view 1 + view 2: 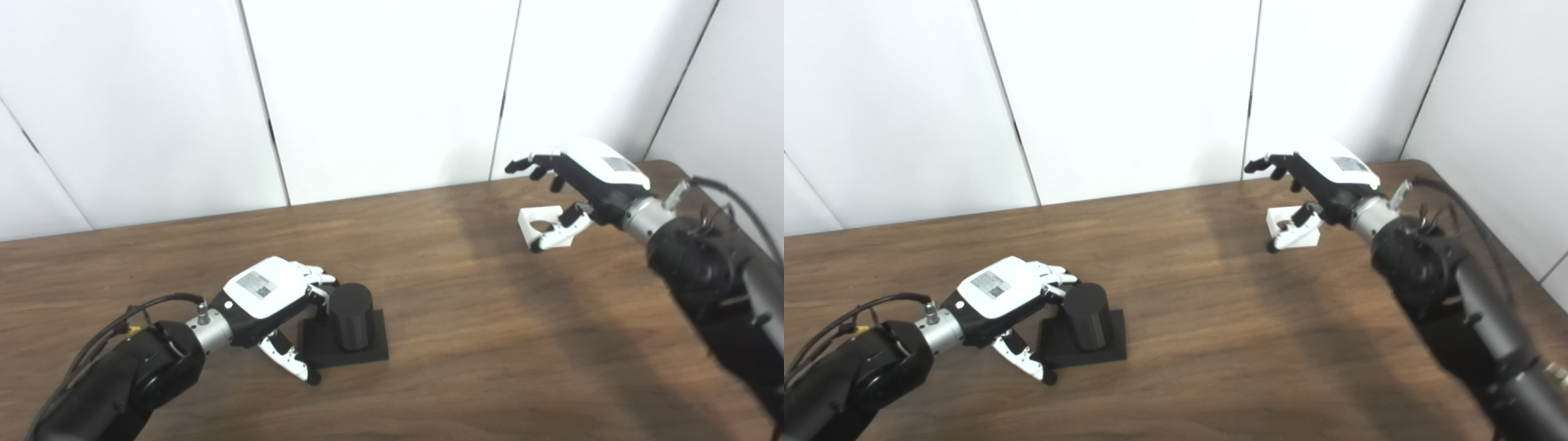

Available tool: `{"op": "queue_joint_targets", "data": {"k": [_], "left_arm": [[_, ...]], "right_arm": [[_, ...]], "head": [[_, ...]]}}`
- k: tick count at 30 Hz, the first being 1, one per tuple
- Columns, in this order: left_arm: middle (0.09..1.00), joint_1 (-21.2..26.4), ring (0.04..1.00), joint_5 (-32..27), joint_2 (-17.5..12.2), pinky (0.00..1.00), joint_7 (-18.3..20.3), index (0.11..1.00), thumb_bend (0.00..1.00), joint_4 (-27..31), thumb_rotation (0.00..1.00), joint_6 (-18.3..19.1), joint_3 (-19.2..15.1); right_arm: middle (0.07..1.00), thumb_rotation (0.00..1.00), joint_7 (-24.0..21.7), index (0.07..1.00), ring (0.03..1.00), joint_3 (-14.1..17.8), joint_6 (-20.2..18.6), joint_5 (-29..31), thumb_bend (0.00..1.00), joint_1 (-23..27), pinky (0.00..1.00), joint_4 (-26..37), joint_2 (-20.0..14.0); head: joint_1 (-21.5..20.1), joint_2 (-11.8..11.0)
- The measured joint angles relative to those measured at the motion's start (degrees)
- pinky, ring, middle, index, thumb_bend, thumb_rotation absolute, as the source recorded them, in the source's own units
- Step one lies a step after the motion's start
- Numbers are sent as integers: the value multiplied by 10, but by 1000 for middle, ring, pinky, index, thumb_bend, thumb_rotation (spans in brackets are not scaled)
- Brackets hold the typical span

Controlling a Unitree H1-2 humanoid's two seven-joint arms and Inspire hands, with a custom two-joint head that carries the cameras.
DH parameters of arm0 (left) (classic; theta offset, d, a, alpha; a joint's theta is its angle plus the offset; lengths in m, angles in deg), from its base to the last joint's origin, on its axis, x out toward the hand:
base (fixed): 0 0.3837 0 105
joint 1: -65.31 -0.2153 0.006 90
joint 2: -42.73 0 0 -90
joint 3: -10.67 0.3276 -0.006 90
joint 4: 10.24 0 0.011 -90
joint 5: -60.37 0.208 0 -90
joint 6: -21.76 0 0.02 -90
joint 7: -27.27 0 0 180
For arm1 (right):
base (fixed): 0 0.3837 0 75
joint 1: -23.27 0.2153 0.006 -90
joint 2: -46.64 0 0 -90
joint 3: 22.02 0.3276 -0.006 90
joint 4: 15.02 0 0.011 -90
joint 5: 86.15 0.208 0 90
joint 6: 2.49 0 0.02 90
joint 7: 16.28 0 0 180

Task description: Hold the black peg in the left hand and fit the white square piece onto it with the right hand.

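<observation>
The black peg (351, 315) stands upright on its square black base (375, 352) at the front left of the wooden table (465, 331). My left hand (269, 294) is right beside it on its left. The fingertips curl against the peg's upper side and the thumb hangs apart by the base's front left corner, so the hand is open. The white square piece (538, 222), with a round hole, lies on the table at the far right. My right hand (588, 177) hovers over it, open, with its fingers stretched out above and its thumb across the piece's front face.
White wall panels (380, 92) rise just behind the table's far edge. The table's right edge runs to the right of my right forearm (704, 269). Bare wood lies between the peg and the white piece.
</observation>
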State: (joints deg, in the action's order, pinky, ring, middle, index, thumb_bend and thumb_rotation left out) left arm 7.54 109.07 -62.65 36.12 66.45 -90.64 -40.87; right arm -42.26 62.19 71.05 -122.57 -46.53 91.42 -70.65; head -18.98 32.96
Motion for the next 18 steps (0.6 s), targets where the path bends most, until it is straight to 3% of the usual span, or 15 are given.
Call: {"op": "queue_joint_targets", "data": {"k": [9, 18], "left_arm": [[840, -3, 859, -2, -3, 805, -13, 492, 522, -3, 75, -7, 0], [839, -8, 853, -2, -7, 794, -27, 492, 523, -3, 75, -10, 0]], "right_arm": [[934, 91, -89, 848, 924, -66, -25, -86, 911, 39, 829, -55, -6], [947, 112, -121, 872, 935, -95, -25, -136, 919, 83, 857, -136, -3]], "head": [[-16, -8], [-15, -6]]}}
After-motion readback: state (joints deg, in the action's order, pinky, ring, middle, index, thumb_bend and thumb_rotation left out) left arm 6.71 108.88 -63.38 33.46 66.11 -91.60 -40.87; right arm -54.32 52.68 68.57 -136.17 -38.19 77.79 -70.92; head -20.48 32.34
